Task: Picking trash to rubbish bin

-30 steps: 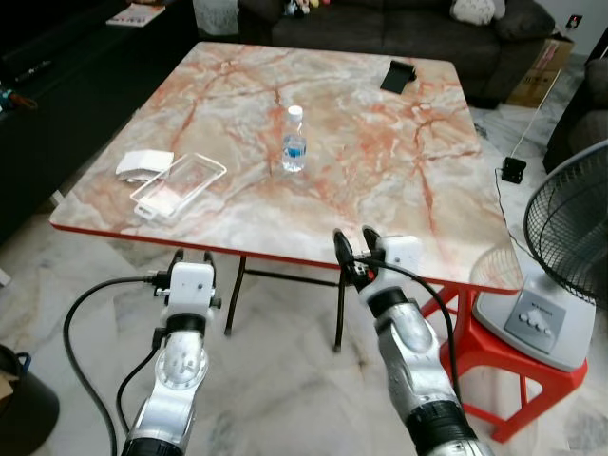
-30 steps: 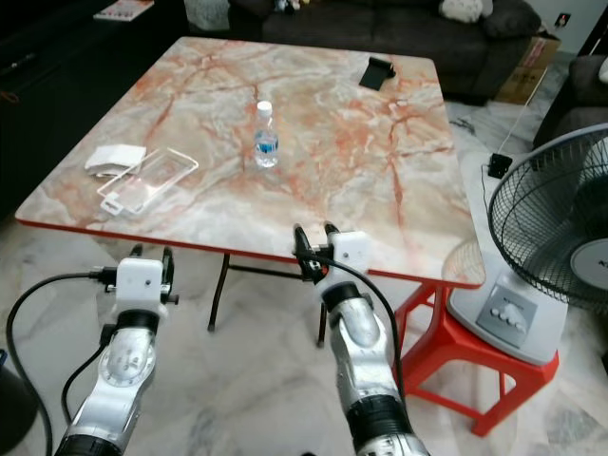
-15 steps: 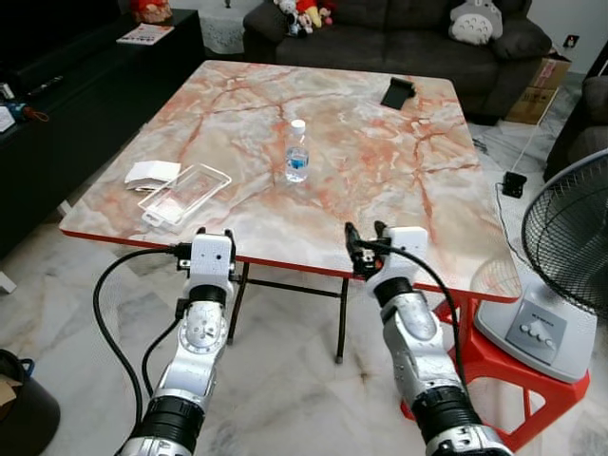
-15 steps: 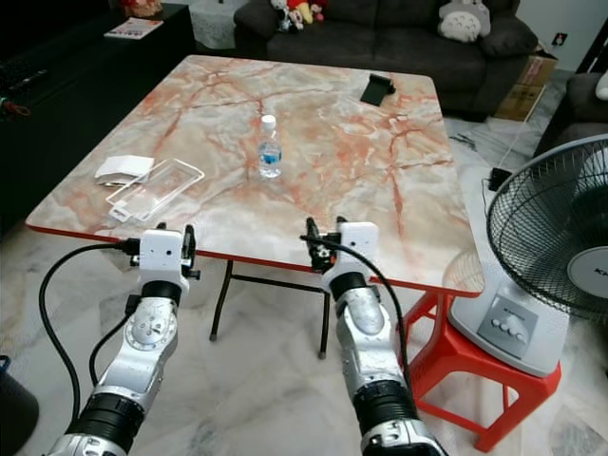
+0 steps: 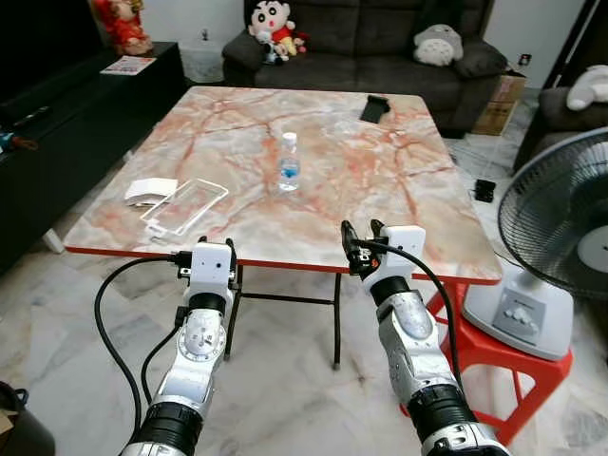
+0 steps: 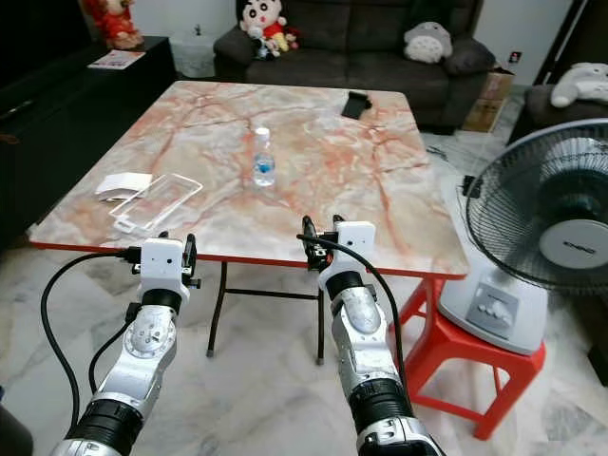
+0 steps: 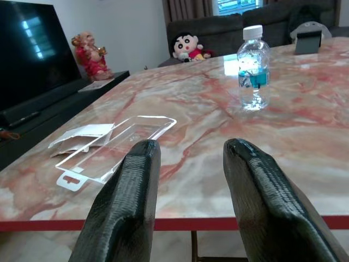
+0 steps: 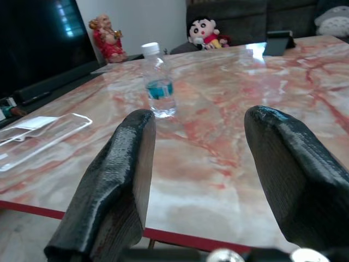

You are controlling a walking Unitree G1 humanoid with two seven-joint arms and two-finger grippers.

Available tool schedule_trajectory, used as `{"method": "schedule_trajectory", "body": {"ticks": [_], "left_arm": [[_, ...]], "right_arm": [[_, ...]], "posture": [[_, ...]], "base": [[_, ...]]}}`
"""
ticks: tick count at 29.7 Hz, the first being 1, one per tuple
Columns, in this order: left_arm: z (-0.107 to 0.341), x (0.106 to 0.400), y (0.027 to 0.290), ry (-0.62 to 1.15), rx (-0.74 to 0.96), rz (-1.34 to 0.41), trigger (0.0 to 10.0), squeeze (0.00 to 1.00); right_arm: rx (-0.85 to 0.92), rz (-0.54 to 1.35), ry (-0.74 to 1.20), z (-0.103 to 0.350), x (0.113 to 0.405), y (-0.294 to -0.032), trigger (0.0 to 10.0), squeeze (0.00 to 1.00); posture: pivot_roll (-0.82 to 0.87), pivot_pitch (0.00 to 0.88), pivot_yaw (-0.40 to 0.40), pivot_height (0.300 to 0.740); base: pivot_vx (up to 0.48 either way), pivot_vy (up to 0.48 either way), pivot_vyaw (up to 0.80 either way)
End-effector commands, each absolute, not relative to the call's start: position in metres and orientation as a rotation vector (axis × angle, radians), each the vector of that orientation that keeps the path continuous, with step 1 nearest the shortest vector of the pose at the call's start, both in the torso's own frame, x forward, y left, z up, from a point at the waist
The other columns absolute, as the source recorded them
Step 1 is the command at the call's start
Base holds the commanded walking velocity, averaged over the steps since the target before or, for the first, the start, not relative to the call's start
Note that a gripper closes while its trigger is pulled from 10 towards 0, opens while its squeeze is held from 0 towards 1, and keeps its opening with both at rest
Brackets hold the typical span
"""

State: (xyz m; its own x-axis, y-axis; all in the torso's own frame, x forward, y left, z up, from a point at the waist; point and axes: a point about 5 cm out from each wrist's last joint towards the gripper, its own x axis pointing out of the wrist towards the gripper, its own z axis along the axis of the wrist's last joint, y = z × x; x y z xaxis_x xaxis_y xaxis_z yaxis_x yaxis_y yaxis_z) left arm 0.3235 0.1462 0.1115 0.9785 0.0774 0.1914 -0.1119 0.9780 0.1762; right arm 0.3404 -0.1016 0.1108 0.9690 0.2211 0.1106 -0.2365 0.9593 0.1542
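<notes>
Since a second ago our head camera has tilted up, so more of the room shows now, and both arms have stayed about level with the worktop's [image 5: 446, 249] near red edge. The things on top haven't budged.

Nearest to us, the left tool [image 5: 203, 252] sits just short of the near edge with its fingers [image 7: 133, 185] apart and nothing between them. The right tool [image 5: 361, 241] is at the same edge further right, fingers [image 8: 122, 174] spread wide, also holding nothing.

Just past the left tool, at the near left of the marble top, lies a clear plastic tray [image 5: 185, 205], flat, with a folded white paper packet [image 5: 151, 188] touching its far left side. Further in, around the middle, a small water bottle [image 5: 289, 163] stands upright, white cap on, blue label, well apart from the tray.

At the far edge there's a dark phone-like thing [image 5: 375, 107]; we can't tell what it is exactly.

To the right of the worktop a fan [image 5: 560, 223] sits on a red stool [image 5: 513, 366]. Beyond everything is a dark sofa [image 5: 380, 33] with plush toys [image 5: 271, 24].
</notes>
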Motion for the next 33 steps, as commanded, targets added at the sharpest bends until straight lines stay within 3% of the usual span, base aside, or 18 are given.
{"method": "schedule_trajectory", "body": {"ticks": [1,20,33], "left_arm": [[0.122,0.327,0.151,-0.220,0.168,0.126,10.0,0.00],[0.131,0.331,0.155,-0.234,0.163,0.149,10.0,0.00],[0.134,0.331,0.152,-0.239,0.149,0.148,10.0,0.00]], "right_arm": [[0.174,0.236,-0.106,0.116,0.344,-0.099,10.0,0.00],[0.140,0.266,-0.133,0.125,0.348,-0.095,10.0,0.00],[0.137,0.252,-0.132,0.124,0.348,-0.096,10.0,0.00]], "posture": [[0.08,0.022,-0.020,0.740],[0.08,0.095,-0.015,0.740],[0.08,0.130,-0.021,0.740]], "base": [[0.000,0.000,0.00],[0.000,0.000,0.16],[0.265,0.000,0.28]]}}
